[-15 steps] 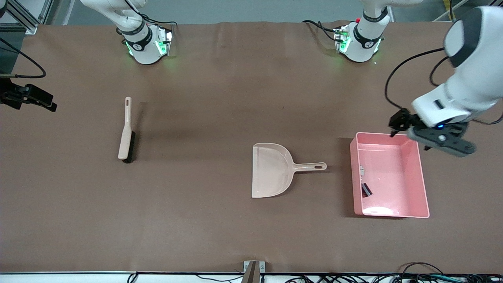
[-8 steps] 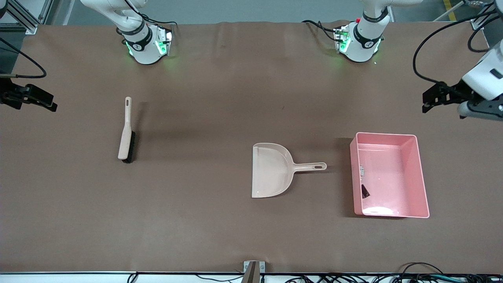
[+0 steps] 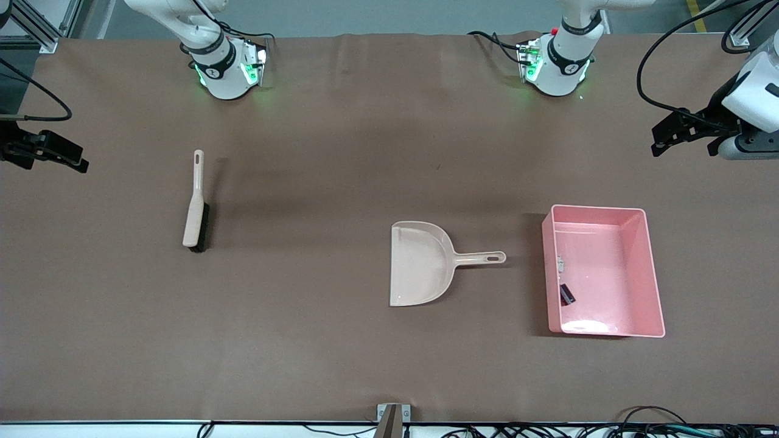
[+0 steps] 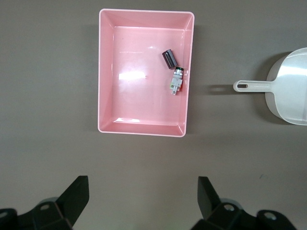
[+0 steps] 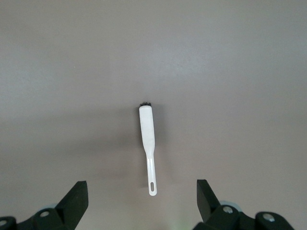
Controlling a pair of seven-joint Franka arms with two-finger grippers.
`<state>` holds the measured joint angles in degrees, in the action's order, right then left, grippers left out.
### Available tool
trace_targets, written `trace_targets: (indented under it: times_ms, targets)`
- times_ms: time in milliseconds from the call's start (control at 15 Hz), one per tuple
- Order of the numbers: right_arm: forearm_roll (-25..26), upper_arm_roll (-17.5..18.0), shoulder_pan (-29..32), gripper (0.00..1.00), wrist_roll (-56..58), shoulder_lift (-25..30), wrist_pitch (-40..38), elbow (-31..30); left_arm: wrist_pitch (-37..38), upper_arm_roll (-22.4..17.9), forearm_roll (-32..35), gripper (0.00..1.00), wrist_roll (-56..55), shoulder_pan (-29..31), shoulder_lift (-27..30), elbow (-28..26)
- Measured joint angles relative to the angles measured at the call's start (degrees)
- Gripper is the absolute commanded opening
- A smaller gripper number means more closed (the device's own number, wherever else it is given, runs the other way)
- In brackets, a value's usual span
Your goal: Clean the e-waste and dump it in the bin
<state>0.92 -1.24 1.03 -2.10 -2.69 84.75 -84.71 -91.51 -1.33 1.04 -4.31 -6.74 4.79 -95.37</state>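
The pink bin [image 3: 608, 267] stands toward the left arm's end of the table. Both e-waste parts lie in it against the wall beside the dustpan: the white component [image 3: 560, 264] and the dark block [image 3: 567, 294]. The left wrist view shows the bin [image 4: 106, 72], the white component [image 4: 175, 83] and the dark block [image 4: 168, 59]. My left gripper [image 4: 143, 197] is open and empty, high over bare table beside the bin; its hand shows at the front view's edge [image 3: 739, 148]. My right gripper [image 5: 142, 196] is open and empty, high over the brush [image 5: 147, 128].
A beige dustpan [image 3: 423, 263] lies mid-table, empty, its handle toward the bin; it also shows in the left wrist view [image 4: 290, 88]. The beige brush [image 3: 196, 204] lies toward the right arm's end. The right arm waits at the front view's edge [image 3: 45, 152].
My left gripper has moved from over the bin's farther corner out toward the left arm's end of the table. The right arm, bin, dustpan and brush have not moved.
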Motion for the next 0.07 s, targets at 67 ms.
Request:
trace_targets:
  times_ms: [67]
  targets:
    - [0.00,0.00,0.00,1.00,0.00,0.00,-0.01,0.00,0.00,0.00,0.00,1.00,-0.02,0.00,0.00,-0.01]
